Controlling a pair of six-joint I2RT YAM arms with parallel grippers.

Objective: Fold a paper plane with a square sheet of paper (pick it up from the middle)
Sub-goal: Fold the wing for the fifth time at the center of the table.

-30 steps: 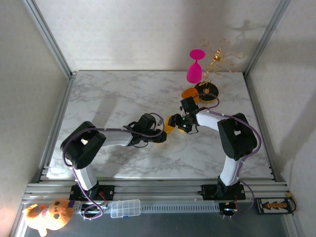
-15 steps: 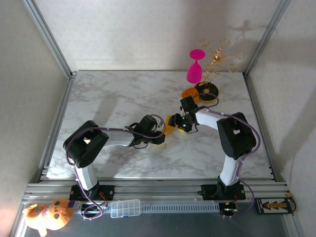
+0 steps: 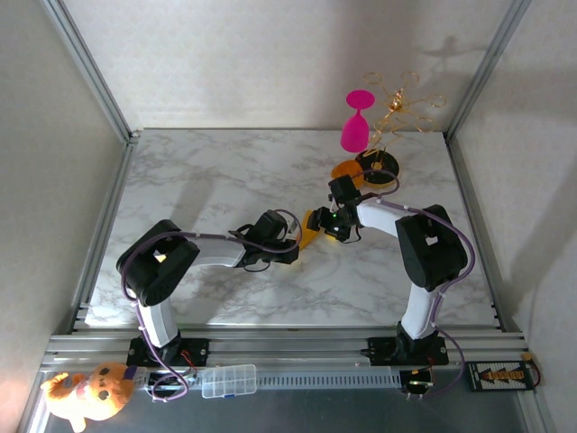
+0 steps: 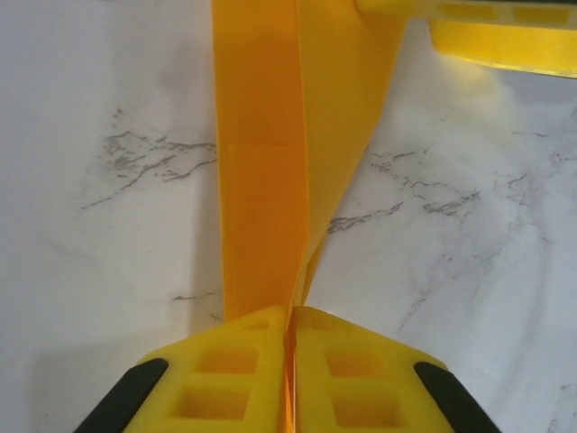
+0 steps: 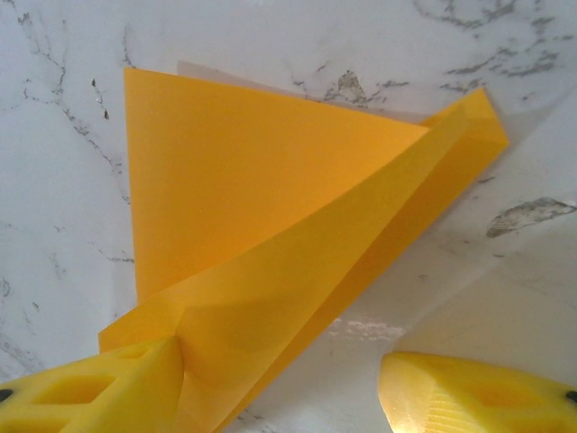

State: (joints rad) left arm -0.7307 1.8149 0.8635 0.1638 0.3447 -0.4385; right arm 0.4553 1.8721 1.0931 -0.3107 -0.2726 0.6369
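Left gripper [image 3: 296, 245] has been pinching shut in the last sec. It was partly open before and the pads are now closing on the near end of the paper sheet [image 3: 309, 236]. Arms have barely shifted otherwise.

Nearest me, on the rail: plush toy [image 3: 90, 390] and clear plastic box [image 3: 228, 380], both out of play. On the marble table [image 3: 198, 180], the left wrist cam has its gripper [image 4: 290, 325] closing on the paper's [image 4: 261, 180] centre crease. One narrow flap lies flat to the left; the other side lifts off the tabletop.

Just beyond, toward centre-right, is the right gripper [image 3: 317, 223]. Its wrist cam has the jaws standing wide [image 5: 279, 397], w/ one finger against the raised fold of the paper [image 5: 234, 198] and the other well clear. It isn't gripping, more propping or straddling.

At the far right are an orange-and-black disc [image 3: 365, 169], a pink glass [image 3: 356, 122] and a gold wire stand [image 3: 401, 104], all untouched.

My read: the sheet is already a creased, pointed shape, approx mid-fold. W/ the left about to anchor the crease, the right looks free to press or fold the raised wing. Risk is that thin paper could buckle or slip from the pinch.
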